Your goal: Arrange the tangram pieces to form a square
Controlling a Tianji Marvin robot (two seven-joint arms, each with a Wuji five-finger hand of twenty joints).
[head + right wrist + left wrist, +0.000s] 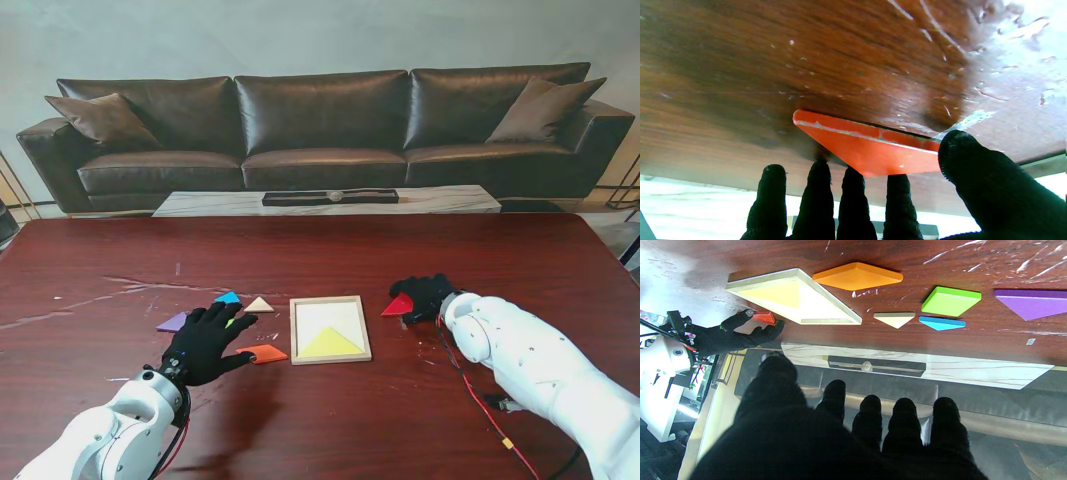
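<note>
**One piece seated, one between the right hand's open fingers, five loose**

One yellow triangle (331, 345) is seen lying inside the wooden frame (330, 300), in the half nearer to me; the rest of the frame is bare. The frame sits near the middle of the table (320, 250), toward its near edge.

The red triangle (398, 304) is just right of the frame, not yet pinched between thumb and fingers of the right hand (425, 296). In the right wrist view it appears tilted, one edge at or just off the wood; contact cannot be confirmed.

The left hand (205, 342) is spread flat, fingers apart, nothing gripped, over the loose pieces left of the frame: purple triangle (173, 322), blue triangle (228, 298), cream triangle (259, 304), orange parallelogram (262, 353) beside the thumb, and a green square (951, 300) fully visible only in the left wrist view.

Risks, as judged:
- A thin piece held at its edges may slip or rotate in the gloved fingers.
- The frame rim may be caught by the red triangle's corner and the frame shoved.
- The seated yellow triangle may be displaced if red is pushed in at the wrong angle.
- Loose pieces may be scattered by a low sweep of the left hand.
</note>
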